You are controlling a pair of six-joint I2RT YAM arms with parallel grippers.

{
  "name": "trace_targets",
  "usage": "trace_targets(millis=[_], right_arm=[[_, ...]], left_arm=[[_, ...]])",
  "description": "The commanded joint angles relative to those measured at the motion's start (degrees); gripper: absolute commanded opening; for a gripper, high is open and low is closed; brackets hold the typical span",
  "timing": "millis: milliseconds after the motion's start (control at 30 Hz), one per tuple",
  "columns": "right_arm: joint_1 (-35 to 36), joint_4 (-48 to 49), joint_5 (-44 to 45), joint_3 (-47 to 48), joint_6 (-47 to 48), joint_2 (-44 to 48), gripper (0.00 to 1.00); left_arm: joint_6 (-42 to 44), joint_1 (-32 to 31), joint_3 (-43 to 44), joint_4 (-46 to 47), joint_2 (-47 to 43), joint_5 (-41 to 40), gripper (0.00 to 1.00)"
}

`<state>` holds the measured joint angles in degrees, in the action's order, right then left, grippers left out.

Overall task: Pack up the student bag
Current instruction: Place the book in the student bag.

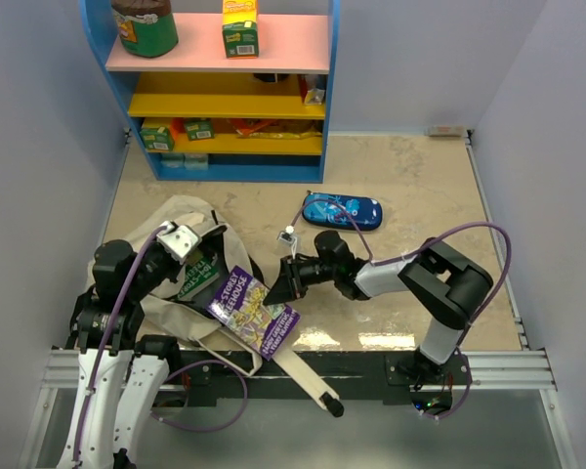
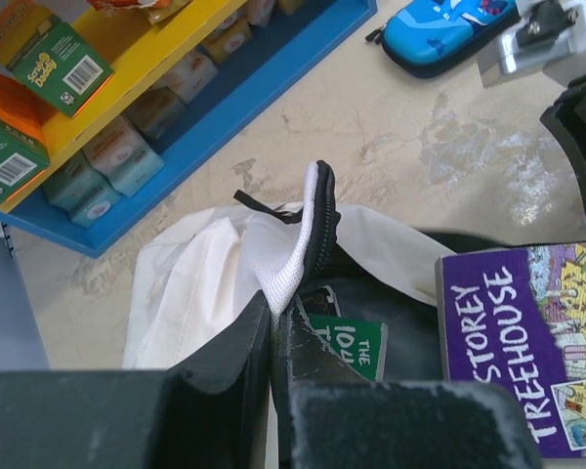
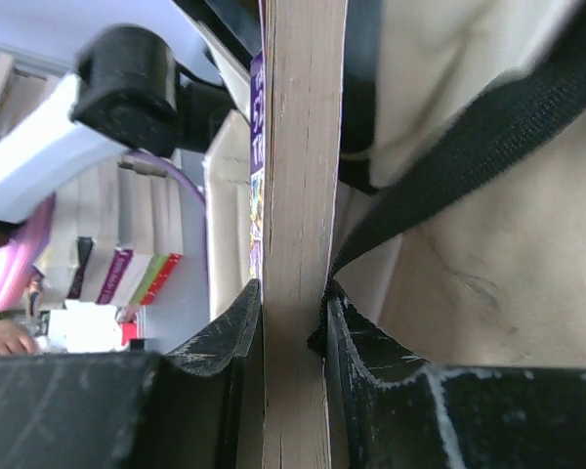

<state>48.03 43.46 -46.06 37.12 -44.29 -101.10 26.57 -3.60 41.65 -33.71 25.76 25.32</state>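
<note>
Pinching the student bag [image 1: 197, 210] by its black-edged rim, my left tool [image 2: 273, 327] is clenched on the fabric, which the left wrist view shows. My right tool [image 3: 293, 303] grips the purple book [image 1: 254, 311] by its page edge at the bag's mouth. From above, the bag slumps on the desk [image 1: 420, 195], with a blue pencil case [image 1: 342, 210] beyond it.

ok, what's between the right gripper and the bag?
The purple book, clamped in the right gripper, its other end over the student bag; top external shows it.
</note>
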Motion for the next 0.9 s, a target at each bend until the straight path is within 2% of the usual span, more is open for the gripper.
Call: trace_targets(millis=[0,300,600,700,867], right_arm=[[-1.9,-0.7,-1.2,5.5,-1.3,6.0,0.00],[-1.7,3.4,5.1,16.1,-9.9,-2.6,0.00],[2.6,-13.2,12.4,31.3,-10.3,-12.2,0.00],[4.8,-14.5,11.8,34.2,-11.7,-14.5,0.00],[8.5,-13.7,12.0,32.8,-14.2,-15.5,0.00]], left_arm=[[0.2,0.0,3.8,5.9,-3.4,2.9,0.00],[0.0,0.0,4.1,5.6,-3.3,3.0,0.00],[0.0,0.0,4.0,5.5,-3.5,2.7,0.00],[-0.5,0.0,4.1,5.9,-3.9,2.8,0.00],[0.1,0.0,4.1,5.8,-3.9,2.9,0.00]])
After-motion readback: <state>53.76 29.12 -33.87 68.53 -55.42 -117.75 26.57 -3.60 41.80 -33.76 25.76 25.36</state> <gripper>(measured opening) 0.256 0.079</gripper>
